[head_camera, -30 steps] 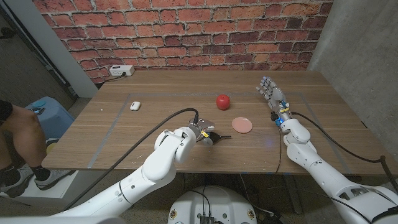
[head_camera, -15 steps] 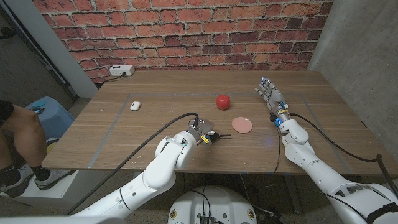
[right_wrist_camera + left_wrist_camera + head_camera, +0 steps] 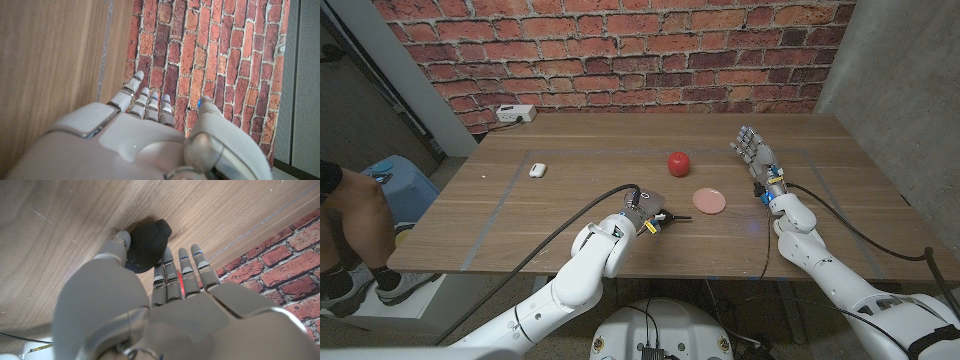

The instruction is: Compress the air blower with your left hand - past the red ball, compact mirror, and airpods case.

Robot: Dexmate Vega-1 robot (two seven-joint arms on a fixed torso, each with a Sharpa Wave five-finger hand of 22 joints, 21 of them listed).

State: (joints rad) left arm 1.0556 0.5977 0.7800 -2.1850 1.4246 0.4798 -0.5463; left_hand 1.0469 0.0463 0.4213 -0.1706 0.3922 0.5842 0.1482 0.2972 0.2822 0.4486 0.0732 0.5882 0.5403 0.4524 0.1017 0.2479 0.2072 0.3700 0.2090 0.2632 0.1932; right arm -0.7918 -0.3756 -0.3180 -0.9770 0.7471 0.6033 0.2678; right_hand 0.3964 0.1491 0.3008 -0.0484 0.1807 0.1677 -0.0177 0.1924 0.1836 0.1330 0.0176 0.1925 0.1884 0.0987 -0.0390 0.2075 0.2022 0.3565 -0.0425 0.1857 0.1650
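The black air blower (image 3: 667, 217) lies on the wooden table (image 3: 570, 160) near its front edge, nozzle pointing right. My left hand (image 3: 644, 214) sits right at its bulb (image 3: 148, 244): the thumb (image 3: 119, 244) lies against one side and the fingers (image 3: 172, 275) stretch straight along the other, and the bulb looks round, not squashed. Past it are the red ball (image 3: 678, 162), the pink compact mirror (image 3: 709, 201) and, far to the left, the white airpods case (image 3: 535, 169). My right hand (image 3: 752, 149) is raised at the right, fingers apart, holding nothing.
A white power strip (image 3: 514, 113) lies at the table's back left by the brick wall. A person's leg (image 3: 350, 215) and a blue stool (image 3: 395, 178) are off the left edge. Bare wood lies between the case and the ball.
My left forearm and elbow have shifted only a little while the hand stayed at the blower. The right hand has barely moved.
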